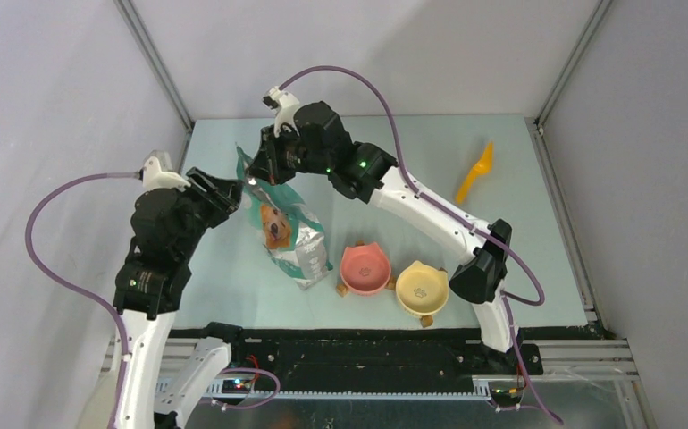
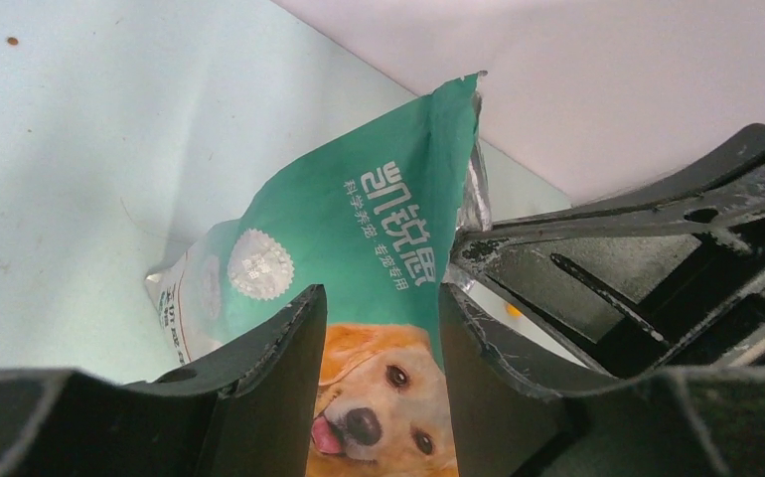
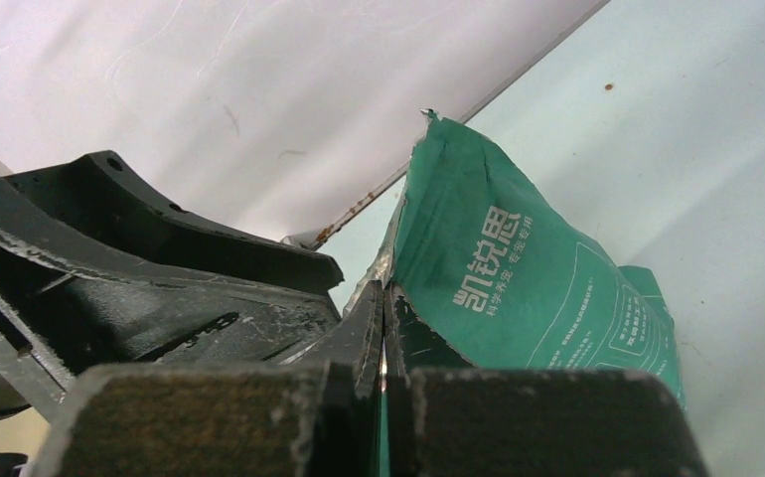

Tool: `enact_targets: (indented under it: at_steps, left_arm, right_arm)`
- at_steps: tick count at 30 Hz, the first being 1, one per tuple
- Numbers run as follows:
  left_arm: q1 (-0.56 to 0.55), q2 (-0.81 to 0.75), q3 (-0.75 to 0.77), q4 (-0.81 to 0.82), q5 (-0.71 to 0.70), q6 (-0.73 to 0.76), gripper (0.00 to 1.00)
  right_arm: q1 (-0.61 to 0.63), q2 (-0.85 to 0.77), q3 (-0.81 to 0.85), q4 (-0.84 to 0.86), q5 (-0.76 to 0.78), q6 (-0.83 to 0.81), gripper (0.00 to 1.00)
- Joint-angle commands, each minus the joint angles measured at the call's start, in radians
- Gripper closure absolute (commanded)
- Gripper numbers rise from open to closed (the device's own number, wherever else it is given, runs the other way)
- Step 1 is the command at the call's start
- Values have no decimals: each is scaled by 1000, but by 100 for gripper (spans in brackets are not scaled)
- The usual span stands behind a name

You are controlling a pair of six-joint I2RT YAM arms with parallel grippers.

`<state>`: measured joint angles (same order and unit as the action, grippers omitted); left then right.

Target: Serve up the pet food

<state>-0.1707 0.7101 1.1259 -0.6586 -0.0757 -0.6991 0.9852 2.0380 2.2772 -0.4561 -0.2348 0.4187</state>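
Observation:
The pet food is hidden inside the green-white foil bag (image 1: 285,231) with the golden dog, which stands upright on the table with its top end raised. My right gripper (image 1: 255,177) is shut on the bag's top foil edge; in the right wrist view the gripper (image 3: 383,328) pinches a thin strip of the bag (image 3: 518,288). My left gripper (image 1: 233,195) is open just left of the bag's top. In the left wrist view its jaws (image 2: 381,328) stand apart with the bag (image 2: 359,229) showing between them, not gripped.
A pink cat-eared bowl (image 1: 364,268) and a yellow one (image 1: 422,288) stand side by side at the front, right of the bag. An orange scoop (image 1: 476,172) lies at the back right. A small brown speck (image 2: 11,42) lies on the table. Grey walls enclose the table.

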Motion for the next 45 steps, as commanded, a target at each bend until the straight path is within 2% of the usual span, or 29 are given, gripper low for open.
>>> enact_targets:
  at_steps: [1,20,26,39,45]
  left_arm:
    - [31,14,-21,61,65,0,49]
    - [38,-24,-31,85,98,-1,47]
    - [40,36,-22,74,151,-1,51]
    - [40,51,-28,46,119,-15,73]
    - [40,77,-40,66,161,-32,77]
  right_arm:
    - [19,-67,-3,-22,37,-41,100]
    - [29,-84,-38,2,92,-67,100]
    - [32,-96,-60,20,87,-66,100]
    - [41,-115,-77,35,129,-89,100]
    - [50,-125,-74,36,151,-113,100]
